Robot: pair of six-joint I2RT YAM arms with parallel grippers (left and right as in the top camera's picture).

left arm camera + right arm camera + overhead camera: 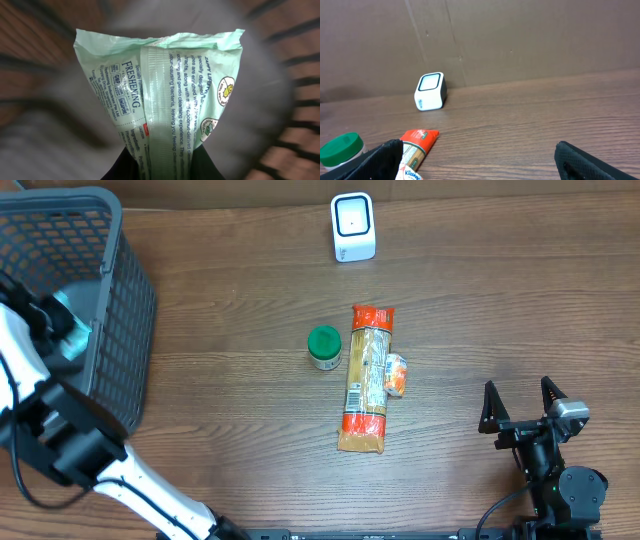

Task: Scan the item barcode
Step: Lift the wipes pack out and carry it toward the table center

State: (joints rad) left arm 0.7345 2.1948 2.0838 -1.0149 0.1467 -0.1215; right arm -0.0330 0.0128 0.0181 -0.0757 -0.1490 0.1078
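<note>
Open table (500,300) right of scanner (353,227); basket (130,330) walls left

green-lidded jar (324,346), upright, well left of right gripper (518,385) | long packet (366,380), orange ends, lying flat between jar and gripper, just beside jar | small Kleenex pack (397,375), touching packet's gripper-side edge | dark mesh basket (80,290), far left of gripper | wooden table (230,460), beneath all
</note>
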